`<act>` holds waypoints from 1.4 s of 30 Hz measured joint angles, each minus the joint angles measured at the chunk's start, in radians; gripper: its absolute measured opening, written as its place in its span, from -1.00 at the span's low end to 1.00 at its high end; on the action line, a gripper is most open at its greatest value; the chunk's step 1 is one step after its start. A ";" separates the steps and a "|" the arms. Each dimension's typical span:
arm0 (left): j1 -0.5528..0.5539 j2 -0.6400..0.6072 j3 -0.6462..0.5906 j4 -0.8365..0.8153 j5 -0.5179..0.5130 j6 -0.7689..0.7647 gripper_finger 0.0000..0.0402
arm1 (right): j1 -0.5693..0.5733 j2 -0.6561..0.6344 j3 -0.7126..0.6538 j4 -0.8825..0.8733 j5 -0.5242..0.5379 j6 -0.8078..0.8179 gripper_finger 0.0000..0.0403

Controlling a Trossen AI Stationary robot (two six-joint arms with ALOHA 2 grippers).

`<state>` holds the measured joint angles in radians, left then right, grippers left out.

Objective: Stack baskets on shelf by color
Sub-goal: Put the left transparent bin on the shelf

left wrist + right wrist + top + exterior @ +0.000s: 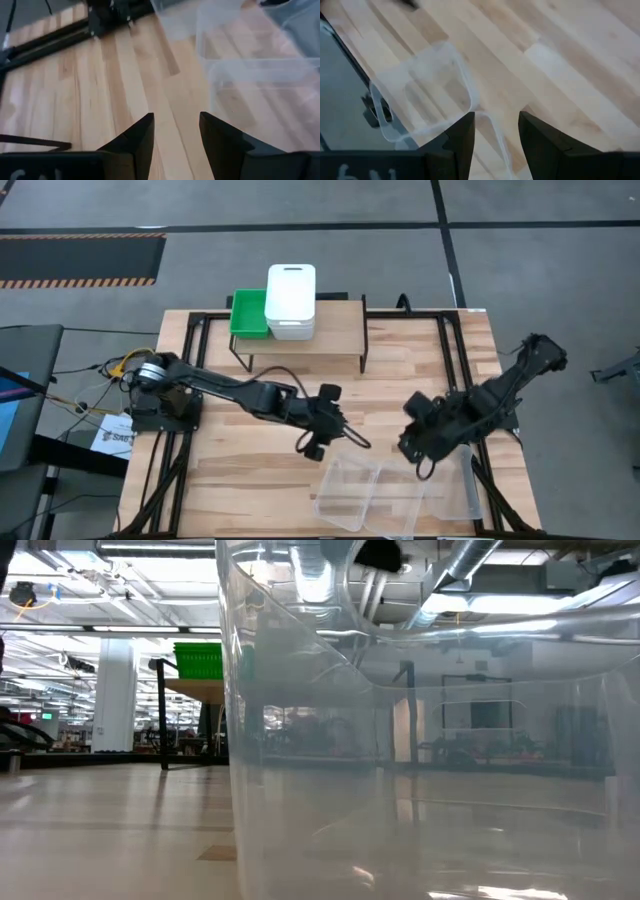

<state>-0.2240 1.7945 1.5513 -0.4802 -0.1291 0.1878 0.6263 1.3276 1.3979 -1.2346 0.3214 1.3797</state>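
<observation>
**Green and white up on the shelf, clear tubs still on the desk**

The desk (270, 470) carries everything. At its far edge stands the shelf (335, 332), its long side running left to right along that edge. On the shelf's left end sit the green baskets (247, 315) and, just beside them on the right and touching or nearly so, the white baskets (291, 300). The white pile stands taller and has its long axis pointing away from the arms, across the shelf; the green one looks closer to square from above. How many tubs are in each pile cannot be counted from here.

Judged by this, two colours are stacked and the third is left. The clear baskets (395, 495) lie at the near edge of the desk, towards the right, well apart from the shelf. They sit side by side, partly overlapping, open side up, with long axes roughly running from the near edge towards the shelf and slightly skewed to one another. The rightmost one hangs near the desk's corner.

The left tool (318, 435) hovers over bare wood just beside the leftmost clear tub, its fingers spread and holding nothing. The right tool (418, 452) hangs over the rim of a clear tub, fingers likewise spread and still well above it.
</observation>
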 joint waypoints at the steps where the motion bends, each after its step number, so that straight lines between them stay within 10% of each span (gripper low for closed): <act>1: 0.007 0.020 0.001 0.001 0.003 0.000 -0.27 | 0.014 0.013 0.000 0.001 0.000 0.008 -0.13; 33: 0.058 0.245 0.018 0.036 0.335 -0.004 -0.30 | 0.120 0.099 0.000 0.001 -0.001 0.037 -0.13; 42: 0.047 0.285 0.018 0.018 0.276 0.025 -0.75 | 0.120 0.099 0.000 0.001 -0.001 0.045 -0.13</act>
<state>-0.1773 2.0793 1.5692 -0.4622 0.1465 0.2127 0.7460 1.4261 1.3979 -1.2335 0.3202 1.4249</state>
